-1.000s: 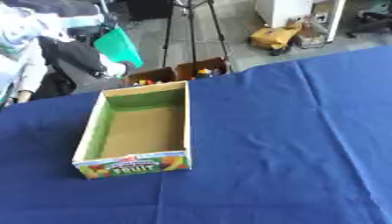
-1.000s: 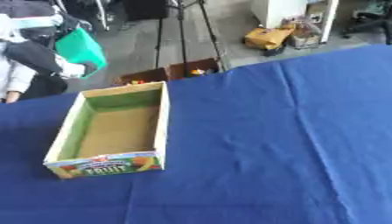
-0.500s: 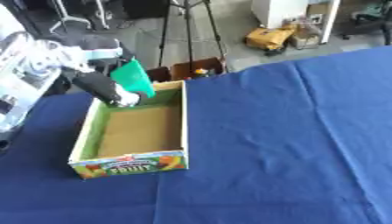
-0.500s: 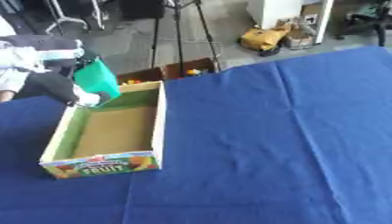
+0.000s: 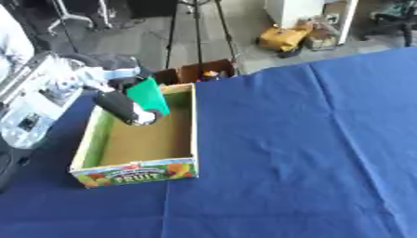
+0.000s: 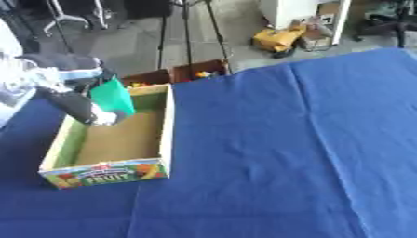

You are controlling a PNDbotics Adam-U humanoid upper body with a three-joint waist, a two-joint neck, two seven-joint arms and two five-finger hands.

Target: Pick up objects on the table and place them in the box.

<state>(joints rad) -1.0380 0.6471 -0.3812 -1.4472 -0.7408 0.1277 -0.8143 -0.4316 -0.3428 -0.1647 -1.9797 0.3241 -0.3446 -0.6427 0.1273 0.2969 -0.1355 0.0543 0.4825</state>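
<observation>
Holding a green object [image 5: 149,95] over the box [image 5: 185,139], the left hand [image 5: 122,106] comes in from the box's left side, its dark fingers wrapped round the object's lower end; the fingertip zone shows pale against the box's brown floor. Green object: flat-sided, tilted, upper end leaning toward the far wall of the box, lower end above the far-left part of the interior; whether it touches the floor or the wall cannot be told. Box: open-topped cardboard tray, green inner walls, brown bottom, near wall printed with fruit pictures and the word FRUIT; no other item visible inside it. It sits on a blue cloth [image 5: 309,153] that covers the table, long axis running away from the camera, slightly askew. Left arm [image 5: 41,100]: silver and pale segments, crossing the cloth just beside the box's left wall. Right hand shows in neither view. Cloth to the right of the box is creased but carries nothing that can be made out. Beyond the box's far wall, off the table, a brown carton [image 5: 199,73] on the floor with small coloured things in it; further right of that, a yellow item [image 5: 283,38] on the floor
</observation>
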